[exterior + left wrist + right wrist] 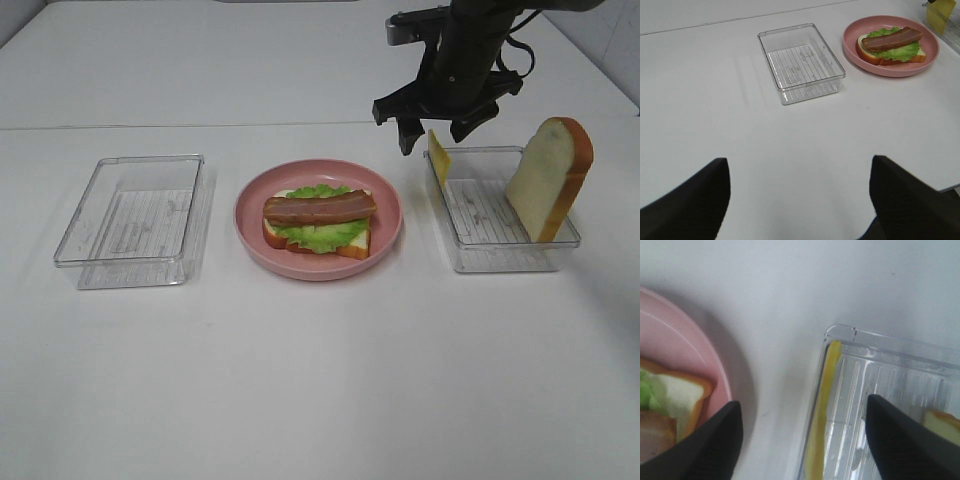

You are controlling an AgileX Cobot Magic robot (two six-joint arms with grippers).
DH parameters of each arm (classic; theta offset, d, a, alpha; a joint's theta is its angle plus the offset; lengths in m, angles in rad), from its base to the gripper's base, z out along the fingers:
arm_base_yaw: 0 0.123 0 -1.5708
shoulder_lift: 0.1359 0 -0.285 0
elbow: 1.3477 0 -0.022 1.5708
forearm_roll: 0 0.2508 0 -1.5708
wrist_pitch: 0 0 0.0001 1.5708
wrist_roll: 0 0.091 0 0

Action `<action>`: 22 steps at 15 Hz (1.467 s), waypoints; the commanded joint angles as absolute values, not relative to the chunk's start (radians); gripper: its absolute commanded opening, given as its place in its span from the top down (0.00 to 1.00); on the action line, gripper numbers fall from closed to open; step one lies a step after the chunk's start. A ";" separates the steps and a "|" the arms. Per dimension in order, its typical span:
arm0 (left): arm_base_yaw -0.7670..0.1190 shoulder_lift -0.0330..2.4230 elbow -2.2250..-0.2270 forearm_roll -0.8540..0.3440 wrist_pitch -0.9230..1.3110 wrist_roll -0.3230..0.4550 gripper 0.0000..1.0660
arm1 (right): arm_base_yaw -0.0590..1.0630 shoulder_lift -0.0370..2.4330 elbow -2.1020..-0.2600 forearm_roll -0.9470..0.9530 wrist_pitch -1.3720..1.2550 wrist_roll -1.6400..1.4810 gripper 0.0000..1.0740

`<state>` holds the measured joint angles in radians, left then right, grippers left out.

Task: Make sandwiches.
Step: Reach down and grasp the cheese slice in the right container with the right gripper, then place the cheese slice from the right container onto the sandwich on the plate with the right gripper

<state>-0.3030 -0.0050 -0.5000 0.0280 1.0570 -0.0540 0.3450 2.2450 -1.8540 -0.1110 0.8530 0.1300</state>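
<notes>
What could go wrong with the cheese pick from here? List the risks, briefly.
1. The cheese slice stands on edge against the wall of its clear box; the open right hand above it may catch the rim or nudge the box.
2. A jolt could topple the bread slice, which only leans on the opposite wall.
3. The bacon lies on ruffled lettuce, so cheese set there may slide.
</notes>
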 commanded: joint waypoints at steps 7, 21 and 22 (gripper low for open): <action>-0.302 -0.025 -0.499 0.025 1.046 -0.054 0.30 | 0.341 2.282 -1.880 -0.190 0.851 0.165 0.52; -0.302 -0.025 -0.499 0.025 1.046 -0.054 0.30 | 0.341 2.236 -1.880 -0.158 0.919 0.180 1.00; -0.302 -0.025 -0.499 0.025 1.046 -0.054 0.30 | 0.341 2.192 -1.880 -0.127 0.920 0.180 1.00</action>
<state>-0.3030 -0.0050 -0.5000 0.0280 1.0570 -0.0540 0.3450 2.2120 -1.8760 -0.1320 0.9180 0.1750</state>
